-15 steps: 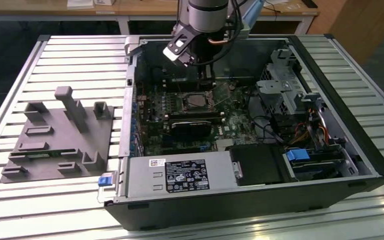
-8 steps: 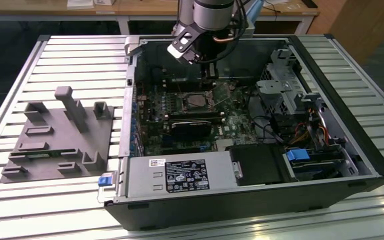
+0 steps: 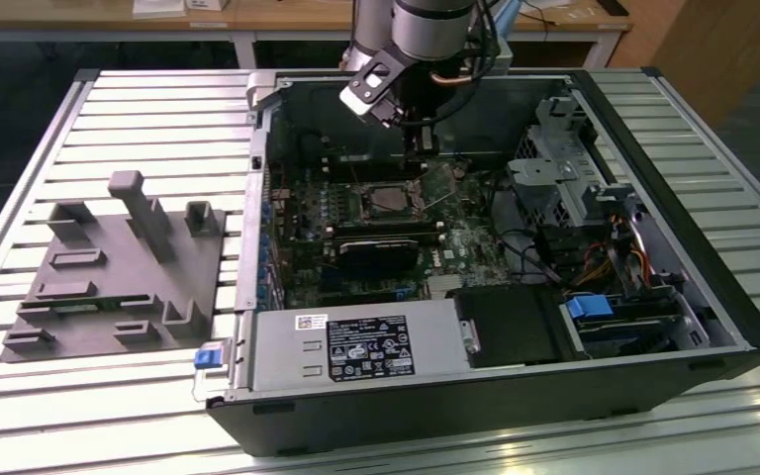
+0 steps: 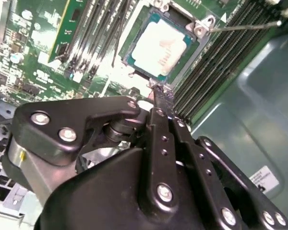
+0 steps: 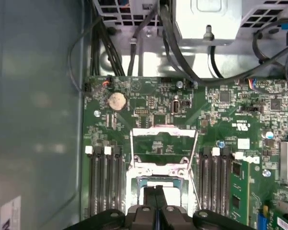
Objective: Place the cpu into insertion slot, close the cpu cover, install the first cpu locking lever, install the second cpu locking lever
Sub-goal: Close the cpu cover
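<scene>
cpu [image 4: 161, 45] sits in insertion slot [image 3: 387, 201], mid-case. cpu cover [image 5: 165, 130] stands open, off slot. Gripper [image 4: 156, 92] at 1 o'clock of slot in exterior view, jaws pinched together, empty.

Risks:
- narrow tip skids off thin cover frame, hits cpu top
- loose lever rod [image 4: 245, 26] snags

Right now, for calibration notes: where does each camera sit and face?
Exterior view: off the arm, looking down into the computer case; arm and gripper show.
First wrist view: on the arm, facing the circuit board; gripper shows.
Second wrist view: on the arm, facing the cpu past the gripper.
All share gripper and circuit board.
</scene>
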You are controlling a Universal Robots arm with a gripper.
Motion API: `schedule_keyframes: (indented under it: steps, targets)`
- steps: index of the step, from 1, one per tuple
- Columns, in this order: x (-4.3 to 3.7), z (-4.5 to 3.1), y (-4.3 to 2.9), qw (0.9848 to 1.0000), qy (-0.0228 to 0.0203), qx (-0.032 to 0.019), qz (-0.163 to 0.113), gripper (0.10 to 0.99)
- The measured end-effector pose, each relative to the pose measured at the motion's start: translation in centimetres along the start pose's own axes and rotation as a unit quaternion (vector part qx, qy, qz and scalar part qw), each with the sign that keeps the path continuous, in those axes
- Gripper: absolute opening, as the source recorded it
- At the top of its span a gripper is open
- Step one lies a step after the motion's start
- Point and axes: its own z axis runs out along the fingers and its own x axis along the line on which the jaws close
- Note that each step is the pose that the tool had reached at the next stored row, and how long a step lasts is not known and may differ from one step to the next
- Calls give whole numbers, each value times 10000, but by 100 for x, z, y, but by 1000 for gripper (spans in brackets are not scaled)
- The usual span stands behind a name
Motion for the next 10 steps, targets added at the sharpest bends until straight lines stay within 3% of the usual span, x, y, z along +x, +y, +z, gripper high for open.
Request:
schedule_keyframes:
  steps: [5, 10]
  targets:
    - [0, 2, 88, 10000, 2, -1, 0, 106]
    - [0, 8, 230, 10000, 2, -1, -1, 106]
